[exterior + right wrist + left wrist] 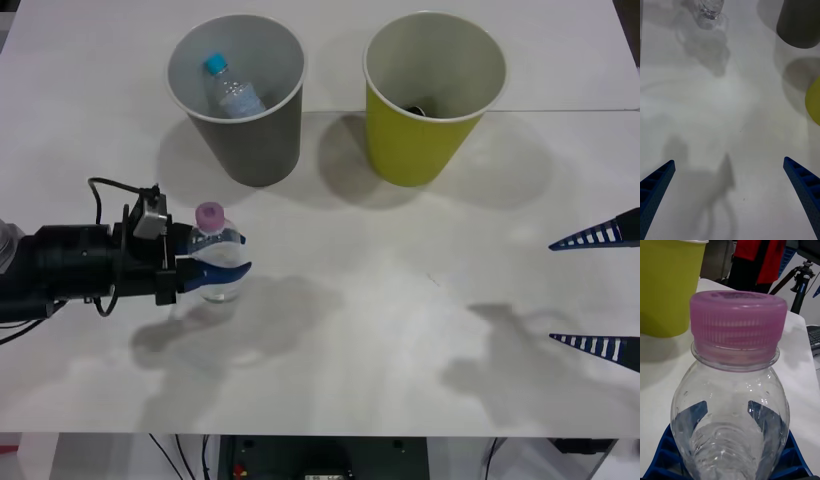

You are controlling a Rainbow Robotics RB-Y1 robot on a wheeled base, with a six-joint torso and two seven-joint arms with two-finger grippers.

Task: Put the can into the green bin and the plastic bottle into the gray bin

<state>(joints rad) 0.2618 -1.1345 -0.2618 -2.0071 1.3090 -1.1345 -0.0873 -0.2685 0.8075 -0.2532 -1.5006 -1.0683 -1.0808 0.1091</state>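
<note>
Slippage is the chief worry here: the left tool (pixel 222 268) has its blue fingers (pixel 688 416) pinching the bottle (pixel 215 262) around its rounded body, below the pink cap (pixel 738 322), and clear crinkled plastic of that kind will likely give under pressure, so the hold could loosen or the bottle could tip as it is lifted. The bottle is held upright just above the counter (pixel 400 330) at the robot's left, in front of the gray bin (pixel 240 100) and apart from it. That bin already holds a clear bottle with a blue cap (pixel 215 65) lying slanted inside. The new bottle might land on it and come to rest propped against the wall, though the bin is deep enough that it should stay in. A second risk is the rim: the bin is tall beside the bottle, so a carry that stays too low could strike the wall and shove or topple the bin. The green bin (pixel 428 100) stands close beside the gray one on the robot's right, so a drift to that side could drop the bottle into the wrong bin. Something dark lies at the bottom of the green bin; I cannot tell what it is. The right tool (pixel 598 290) waits with its fingers spread wide over bare counter at the right edge, well apart from the work.
</note>
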